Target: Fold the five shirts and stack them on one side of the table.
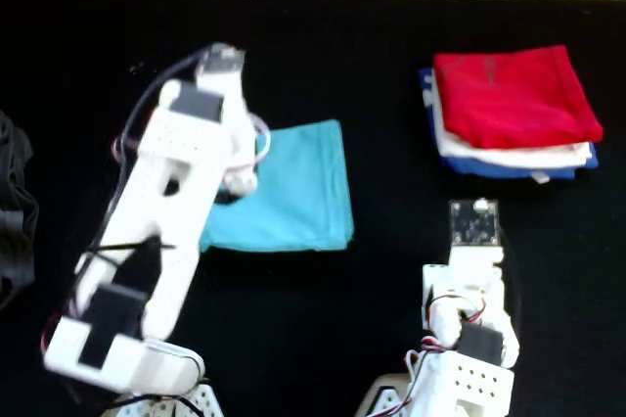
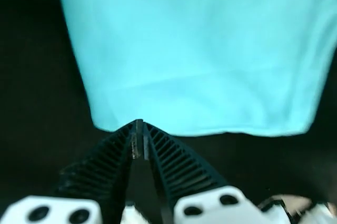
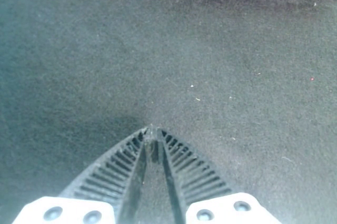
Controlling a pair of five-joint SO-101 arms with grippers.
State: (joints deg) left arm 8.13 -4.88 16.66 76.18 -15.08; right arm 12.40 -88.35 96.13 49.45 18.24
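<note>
Surface: a table (image 1: 323,339) under black cloth, with a pale wall behind. The teal shirt (image 1: 293,192) lies folded near the centre. The stack (image 1: 518,118) sits at the far right of the table: red shirt (image 1: 499,84) on top, white shirt (image 1: 509,156) under it, blue shirt (image 1: 469,166) lowest. A dark garment (image 1: 14,211) lies crumpled at the left edge. It is probably the fifth shirt, not yet folded.

Left gripper (image 2: 138,135): jaws closed, tips at the teal shirt's edge. No cloth is pinched between them.

Right gripper (image 3: 151,139): jaws closed on nothing, over bare cloth short of the stack.

Hazards:
- A single-point grip at the edge may let the teal shirt unfold when it is lifted or dragged.
- Catching the black cloth along with the shirt would pull the cover and disturb the stack.
- Off-centre placement may tip the stack.
</note>
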